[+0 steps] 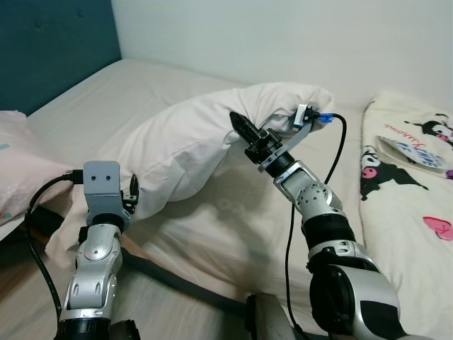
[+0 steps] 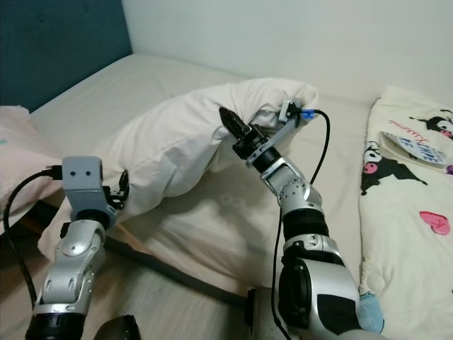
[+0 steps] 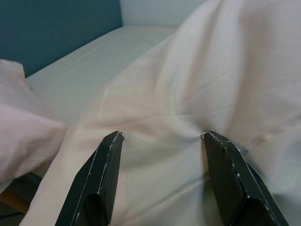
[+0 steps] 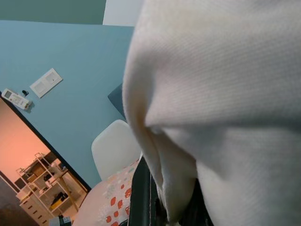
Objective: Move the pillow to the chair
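I see the white pillow (image 1: pixel 205 138) lying across the bed (image 1: pixel 127 85), its long body running from near the teal headboard (image 1: pixel 49 42) side toward the cartoon-print blanket (image 1: pixel 410 184). I use the pillow as my landmark.

My right arm reaches forward and up from the elbow, forearm angled toward the pillow's end nearest the blanket. The right gripper (image 1: pixel 244 131) has its two black fingers pinched together on a fold of the pillow's fabric; in the right wrist view the cloth bunches between the fingers (image 4: pixel 141 197) and drapes over them. A black cable (image 1: pixel 340 152) loops off the wrist beside that end of the pillow.

My left arm stands nearly upright at the pillow's opposite end, wrist block on top, pressed close against the fabric. In the left wrist view the left gripper (image 3: pixel 162 136) is spread wide, both fingertips (image 3: pixel 113 141) touching the pillow's surface, with creased cloth between them but nothing clamped.

Beyond that end of the pillow lies a pink pillow (image 1: pixel 21 163) by the headboard. In the right wrist view, past the pillow's edge, I make out a white chair (image 4: pixel 115 146) against a blue wall (image 4: pixel 70 52), with a remote control (image 4: pixel 15 99) mounted on it.
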You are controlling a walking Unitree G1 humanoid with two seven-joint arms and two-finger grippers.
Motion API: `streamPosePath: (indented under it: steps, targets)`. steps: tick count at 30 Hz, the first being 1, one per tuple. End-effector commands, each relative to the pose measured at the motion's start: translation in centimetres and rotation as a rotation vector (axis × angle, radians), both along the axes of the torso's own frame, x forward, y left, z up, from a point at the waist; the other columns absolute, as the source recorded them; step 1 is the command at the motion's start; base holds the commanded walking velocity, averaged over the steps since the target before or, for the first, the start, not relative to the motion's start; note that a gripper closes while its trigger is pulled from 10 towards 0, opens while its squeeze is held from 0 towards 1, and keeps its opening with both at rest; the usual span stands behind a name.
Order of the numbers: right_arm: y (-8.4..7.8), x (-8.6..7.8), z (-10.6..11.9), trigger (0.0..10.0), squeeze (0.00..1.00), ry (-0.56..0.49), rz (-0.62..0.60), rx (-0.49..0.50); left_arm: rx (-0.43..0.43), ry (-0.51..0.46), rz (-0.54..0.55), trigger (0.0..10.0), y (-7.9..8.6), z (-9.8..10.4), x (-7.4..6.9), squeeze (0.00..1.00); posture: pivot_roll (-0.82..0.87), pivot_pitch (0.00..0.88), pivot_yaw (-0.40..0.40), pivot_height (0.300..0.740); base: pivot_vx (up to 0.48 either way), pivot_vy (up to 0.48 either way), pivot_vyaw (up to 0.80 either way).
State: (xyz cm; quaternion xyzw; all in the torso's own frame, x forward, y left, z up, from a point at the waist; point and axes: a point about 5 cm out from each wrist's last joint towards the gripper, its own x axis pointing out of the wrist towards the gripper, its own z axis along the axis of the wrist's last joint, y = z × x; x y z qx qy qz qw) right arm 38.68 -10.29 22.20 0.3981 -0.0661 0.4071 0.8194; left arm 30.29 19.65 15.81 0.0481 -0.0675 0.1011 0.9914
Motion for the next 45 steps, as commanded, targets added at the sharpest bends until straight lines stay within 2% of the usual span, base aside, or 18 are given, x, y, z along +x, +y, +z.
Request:
streamPosePath:
  steps: [1, 9, 13, 22, 32, 40, 44, 45]
  targets:
    - [0.2, -0.2, 1.0, 0.0, 0.0, -0.051, 0.012, 0.013, 0.001, 0.029, -0.008, 10.0, -0.3, -0.8, 0.0, 0.0, 0.0, 0.0, -0.106, 0.562, 0.0, 0.0, 0.0]
    - [0.5, -0.4, -0.5, 0.0, 0.0, -0.01, 0.007, -0.014, 0.001, 0.055, -0.016, 10.0, 0.0, -1.3, -0.4, 0.0, 0.0, 0.0, -0.097, 0.586, 0.0, 0.0, 0.0]
    - [0.5, -0.4, -0.6, 0.0, 0.0, -0.009, 0.009, -0.009, -0.004, 0.066, -0.019, 10.0, 0.0, -1.5, -0.4, 0.0, 0.0, 0.0, -0.096, 0.591, -0.36, 0.0, 0.0]
    - [0.8, -0.4, 0.5, 0.0, 0.0, -0.039, 0.024, 0.029, 0.017, 0.033, -0.008, 10.0, 0.3, -1.0, -0.4, 0.0, 0.0, 0.0, -0.094, 0.625, 0.0, 0.0, 0.0]
    - [1.0, -0.6, 0.0, 0.0, 0.0, -0.027, 0.03, 0.031, 0.02, 0.029, 0.005, 10.0, 0.9, -0.8, -0.4, 0.0, -0.01, 0.0, -0.086, 0.658, 0.0, 0.0, 0.0]
    - [0.9, -1.7, -3.4, 0.0, 0.0, 0.051, 0.064, -0.047, 0.009, 0.044, -0.027, 10.0, -0.1, -1.6, -1.5, 0.0, 0.0, 0.0, -0.09, 0.688, 0.0, 0.0, 0.0]
    - [1.0, -2.2, -4.0, 0.0, 0.0, 0.064, 0.082, -0.048, 0.004, 0.043, -0.032, 10.0, -0.3, -1.7, -1.8, 0.0, 0.0, 0.0, -0.092, 0.692, 0.0, 0.0, 0.0]
    - [1.4, -2.7, -4.5, 0.0, 0.0, 0.07, 0.105, -0.049, 0.002, 0.041, -0.037, 10.0, -0.5, -1.7, -2.0, 0.0, 0.0, 0.0, -0.096, 0.697, 0.0, 0.0, 0.0]
